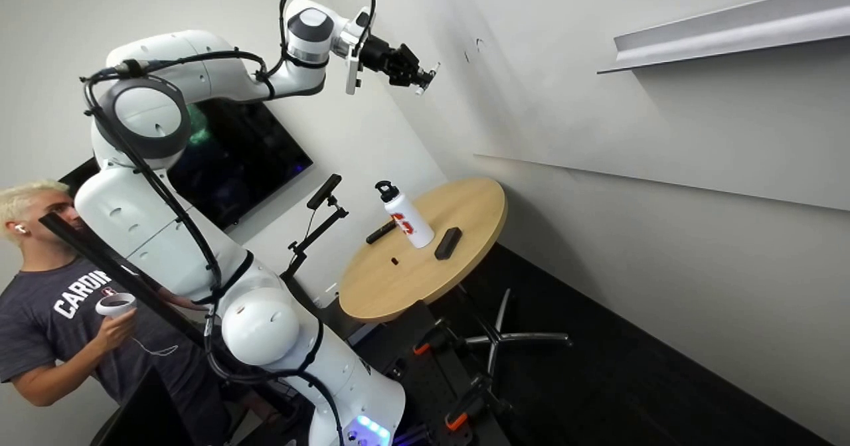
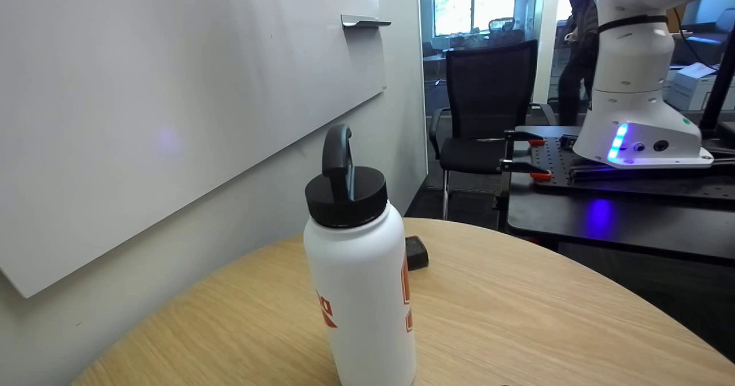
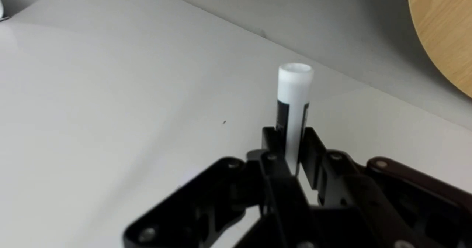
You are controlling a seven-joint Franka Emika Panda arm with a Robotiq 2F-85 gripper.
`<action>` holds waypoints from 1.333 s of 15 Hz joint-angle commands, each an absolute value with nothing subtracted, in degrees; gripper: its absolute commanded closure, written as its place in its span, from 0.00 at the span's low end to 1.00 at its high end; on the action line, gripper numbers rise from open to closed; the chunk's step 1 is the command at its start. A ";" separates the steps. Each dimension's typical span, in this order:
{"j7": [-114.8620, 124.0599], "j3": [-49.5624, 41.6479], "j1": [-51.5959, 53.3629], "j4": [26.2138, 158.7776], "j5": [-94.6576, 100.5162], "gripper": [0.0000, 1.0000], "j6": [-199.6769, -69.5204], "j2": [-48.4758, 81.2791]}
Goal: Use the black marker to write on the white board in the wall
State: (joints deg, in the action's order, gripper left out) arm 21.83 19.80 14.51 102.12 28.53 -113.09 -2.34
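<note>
The marker (image 3: 295,89), white with a black label, is gripped between my fingertips. My gripper (image 3: 288,141) is shut on its middle part. In the wrist view its white hollow end points up, and its lower end is hidden behind the fingers. In an exterior view my gripper (image 1: 424,78) is raised high near the wall, with the marker's end (image 1: 435,69) sticking out. The white board (image 1: 564,107) faces the gripper and has small dark marks; it also shows in an exterior view (image 2: 143,87). I cannot tell whether the marker touches it.
A round wooden table (image 1: 372,293) stands below, with a white bottle (image 1: 410,223), a black eraser-like block (image 1: 448,243), a dark cylinder (image 1: 380,232) and a small black piece (image 1: 394,261). A ledge (image 1: 730,31) juts from the board. A person (image 1: 73,287) stands behind the arm.
</note>
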 commanded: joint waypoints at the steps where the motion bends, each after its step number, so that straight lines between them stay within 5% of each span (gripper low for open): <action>1: 22.08 18.71 15.06 95.57 29.21 0.95 -109.70 1.32; 20: 19.93 14.93 19.17 78.13 26.28 0.95 -105.68 13.54</action>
State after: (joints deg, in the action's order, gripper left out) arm 21.63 16.52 17.77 81.35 27.63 -106.68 11.63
